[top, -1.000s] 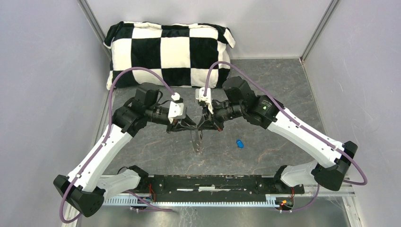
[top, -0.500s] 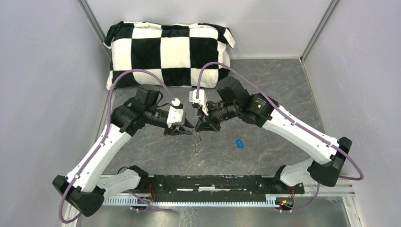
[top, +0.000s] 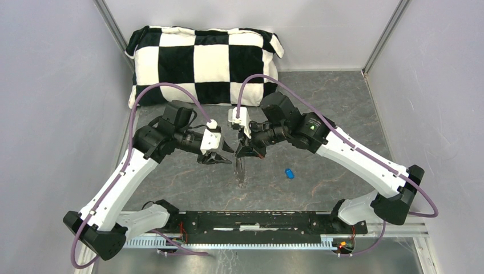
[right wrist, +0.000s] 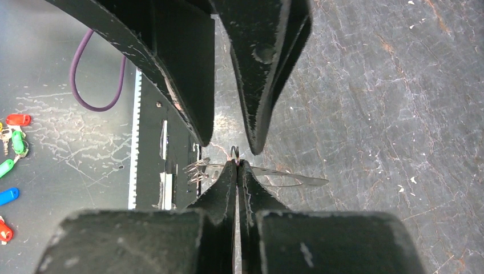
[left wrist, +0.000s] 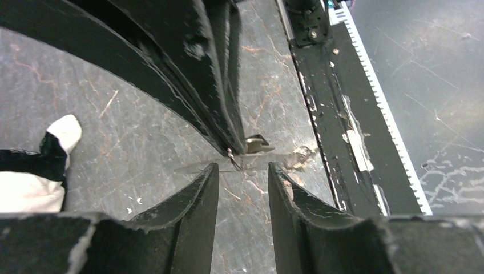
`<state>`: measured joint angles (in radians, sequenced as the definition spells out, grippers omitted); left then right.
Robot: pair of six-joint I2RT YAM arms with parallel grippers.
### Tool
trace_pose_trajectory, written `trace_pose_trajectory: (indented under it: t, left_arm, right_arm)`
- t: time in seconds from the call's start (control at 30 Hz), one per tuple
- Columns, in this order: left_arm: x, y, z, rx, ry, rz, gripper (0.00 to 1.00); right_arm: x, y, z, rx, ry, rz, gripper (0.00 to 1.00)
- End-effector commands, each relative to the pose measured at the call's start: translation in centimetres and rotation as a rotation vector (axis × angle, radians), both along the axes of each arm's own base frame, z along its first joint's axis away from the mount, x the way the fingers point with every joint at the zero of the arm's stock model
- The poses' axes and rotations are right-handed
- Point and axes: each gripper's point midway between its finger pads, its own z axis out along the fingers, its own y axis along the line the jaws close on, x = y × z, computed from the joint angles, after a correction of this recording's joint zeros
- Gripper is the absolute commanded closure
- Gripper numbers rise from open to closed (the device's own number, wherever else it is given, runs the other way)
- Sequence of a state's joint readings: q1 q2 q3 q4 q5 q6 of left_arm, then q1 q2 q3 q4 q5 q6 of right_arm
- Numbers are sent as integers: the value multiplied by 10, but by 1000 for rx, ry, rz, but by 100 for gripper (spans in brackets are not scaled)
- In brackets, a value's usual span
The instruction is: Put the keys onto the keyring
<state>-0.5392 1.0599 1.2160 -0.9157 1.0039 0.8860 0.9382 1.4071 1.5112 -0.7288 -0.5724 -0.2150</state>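
Note:
My right gripper (top: 244, 154) is shut on the top of the keyring (top: 240, 174), a thin silvery wire loop that hangs above the table. In the right wrist view the shut fingers (right wrist: 237, 162) pinch the keyring (right wrist: 297, 180), seen edge-on. My left gripper (top: 224, 158) stands open just left of it, with nothing between its fingers (left wrist: 242, 166). A small grey metal piece (left wrist: 257, 144) shows by the right fingertips. One of the keys, with a blue head (top: 290, 173), lies on the table to the right of the ring.
A black-and-white checkered pillow (top: 205, 63) lies at the back of the table. A black rail (top: 257, 220) runs along the near edge. Grey walls close both sides. Several coloured key tags (right wrist: 11, 142) lie beyond the rail.
Both grippers shifted a little left with the ring. The left gripper has since opened and drawn away from the right one, which stays shut on the ring.

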Motion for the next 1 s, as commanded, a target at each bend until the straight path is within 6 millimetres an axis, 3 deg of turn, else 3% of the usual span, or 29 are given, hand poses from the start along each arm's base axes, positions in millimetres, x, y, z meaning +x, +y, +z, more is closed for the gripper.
trace_pose_trajectory:
  t: [0.0, 0.2, 0.43, 0.73, 0.97]
  left_arm:
    - [0, -8, 21, -85, -14, 1, 58]
    - [-4, -8, 16, -82, 28, -2, 70]
    - [-6, -3, 3, -19, 21, -15, 92]
    - [-12, -5, -6, 7, 44, -50, 98]
    - [-12, -6, 1, -42, 13, -32, 98]
  right_arm:
    - [4, 9, 28, 71, -58, 8, 100]
    - [4, 10, 30, 75, -59, 4, 100]
    - [3, 14, 33, 85, -52, 16, 100]
    - [1, 20, 38, 113, -33, 29, 99]
    - [4, 14, 58, 196, -53, -26, 76]
